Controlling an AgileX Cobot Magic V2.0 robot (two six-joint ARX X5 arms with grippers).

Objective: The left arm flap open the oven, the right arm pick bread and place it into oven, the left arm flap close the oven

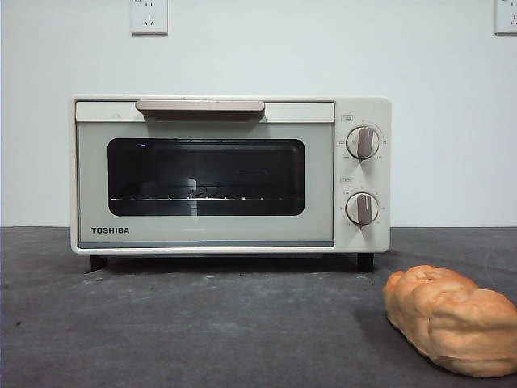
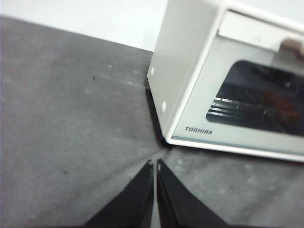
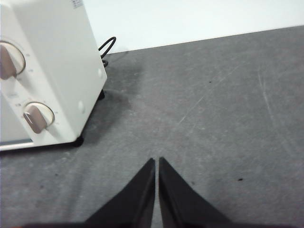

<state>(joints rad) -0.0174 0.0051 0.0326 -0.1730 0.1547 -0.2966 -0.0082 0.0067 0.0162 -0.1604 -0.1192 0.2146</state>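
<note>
The cream-white TOSHIBA oven [image 1: 230, 174] stands at the back middle of the table with its dark glass door shut, the beige handle [image 1: 200, 107] on top and two knobs [image 1: 363, 142] at the right. The golden-orange bread [image 1: 450, 319] lies on the table at the front right. My left gripper [image 2: 155, 165] is shut and empty, above the table near the oven's [image 2: 228, 80] front left corner. My right gripper [image 3: 156, 161] is shut and empty, over bare table to the right of the oven [image 3: 47, 71]. Neither gripper shows in the front view. Only a sliver of the bread shows at the bottom left edge of the right wrist view.
The table is a dark grey mat [image 1: 202, 323]. A white wall stands behind with sockets [image 1: 149, 16] high up. A black cable [image 3: 107, 50] runs behind the oven's right side.
</note>
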